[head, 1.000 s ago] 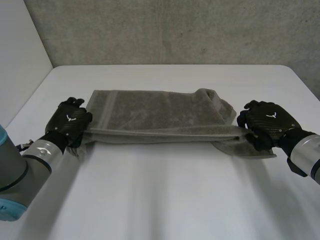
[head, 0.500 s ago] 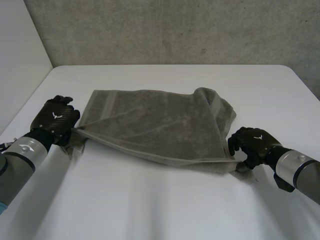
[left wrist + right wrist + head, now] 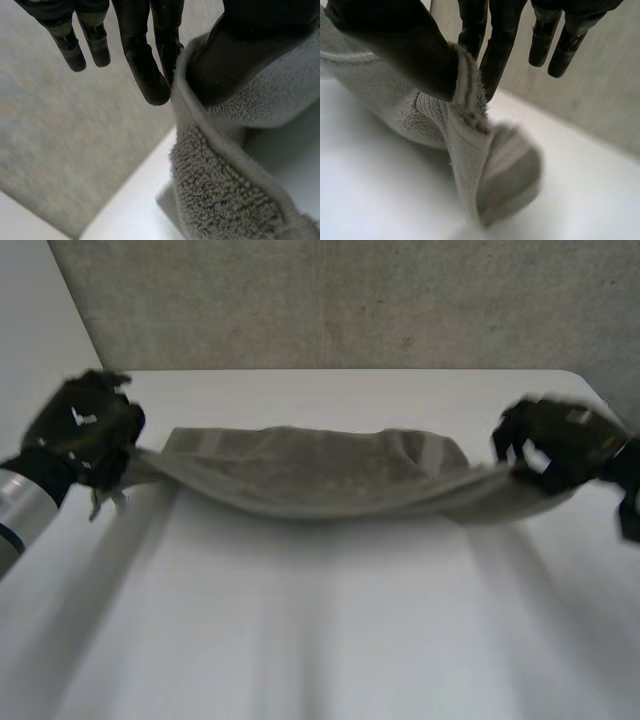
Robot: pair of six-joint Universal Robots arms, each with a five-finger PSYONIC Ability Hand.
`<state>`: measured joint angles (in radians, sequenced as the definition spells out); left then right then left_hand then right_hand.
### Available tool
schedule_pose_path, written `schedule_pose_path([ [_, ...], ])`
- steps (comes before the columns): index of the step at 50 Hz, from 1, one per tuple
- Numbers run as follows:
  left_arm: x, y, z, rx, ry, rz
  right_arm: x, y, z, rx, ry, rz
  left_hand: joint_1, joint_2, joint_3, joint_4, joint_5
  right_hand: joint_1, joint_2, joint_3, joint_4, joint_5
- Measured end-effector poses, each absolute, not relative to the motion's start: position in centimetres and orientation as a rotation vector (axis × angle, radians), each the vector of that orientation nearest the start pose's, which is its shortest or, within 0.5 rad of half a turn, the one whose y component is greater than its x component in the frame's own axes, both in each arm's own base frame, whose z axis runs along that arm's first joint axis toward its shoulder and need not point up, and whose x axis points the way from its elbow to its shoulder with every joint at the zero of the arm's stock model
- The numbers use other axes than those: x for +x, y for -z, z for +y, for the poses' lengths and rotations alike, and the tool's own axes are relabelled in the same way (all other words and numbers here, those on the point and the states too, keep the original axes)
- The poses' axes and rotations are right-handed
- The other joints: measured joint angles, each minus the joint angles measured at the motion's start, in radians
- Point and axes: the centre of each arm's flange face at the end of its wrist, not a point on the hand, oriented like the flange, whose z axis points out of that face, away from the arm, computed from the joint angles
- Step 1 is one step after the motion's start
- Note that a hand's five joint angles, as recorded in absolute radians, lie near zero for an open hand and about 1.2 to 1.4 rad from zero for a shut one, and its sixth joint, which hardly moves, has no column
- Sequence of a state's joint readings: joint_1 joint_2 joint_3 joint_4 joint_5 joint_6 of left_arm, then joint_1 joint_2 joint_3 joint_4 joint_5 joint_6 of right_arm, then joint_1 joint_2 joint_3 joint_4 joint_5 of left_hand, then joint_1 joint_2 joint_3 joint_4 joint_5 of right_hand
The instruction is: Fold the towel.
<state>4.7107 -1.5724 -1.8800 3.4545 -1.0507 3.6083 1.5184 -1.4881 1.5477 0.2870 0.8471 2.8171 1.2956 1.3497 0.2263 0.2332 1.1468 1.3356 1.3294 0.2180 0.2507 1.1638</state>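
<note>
The left hand and right hand each pinch one end of the towel between thumb and fingers, holding it stretched and sagging over the table; the fold appears in progress, and the next move calls for lifting both ends further

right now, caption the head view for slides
Left hand and right hand pinch the towel at its ends, stretched across the table.
</note>
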Motion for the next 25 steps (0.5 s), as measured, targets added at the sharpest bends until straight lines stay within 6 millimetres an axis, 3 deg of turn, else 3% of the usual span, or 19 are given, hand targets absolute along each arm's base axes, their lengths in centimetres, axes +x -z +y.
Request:
schedule_pose_path([
  [5, -17.9, -28.4, -26.7, 1.036, 2.366, 1.91, 17.4, -33.9, -26.2, -0.926, 1.854, 1.955, 0.0, 0.0, 0.0, 0.0, 0.01, 0.0, 0.0, 0.0, 0.0, 0.0],
  [10, -17.9, -30.2, -25.3, 1.026, 2.41, 1.876, 17.4, -36.5, -24.6, -0.962, 1.957, 1.898, 0.0, 0.0, 0.0, 0.0, 0.01, 0.0, 0.0, 0.0, 0.0, 0.0],
  [16, -18.0, -29.5, -24.6, 1.057, 2.397, 1.912, 17.4, -35.9, -24.6, -0.988, 1.948, 1.919, 0.0, 0.0, 0.0, 0.0, 0.01, 0.0, 0.0, 0.0, 0.0, 0.0],
  [25, -18.3, -24.6, -26.6, 1.136, 2.254, 2.134, 17.2, -30.3, -27.2, -1.063, 1.766, 2.06, 0.0, 0.0, 0.0, 0.0, 0.01, 0.0, 0.0, 0.0, 0.0, 0.0],
])
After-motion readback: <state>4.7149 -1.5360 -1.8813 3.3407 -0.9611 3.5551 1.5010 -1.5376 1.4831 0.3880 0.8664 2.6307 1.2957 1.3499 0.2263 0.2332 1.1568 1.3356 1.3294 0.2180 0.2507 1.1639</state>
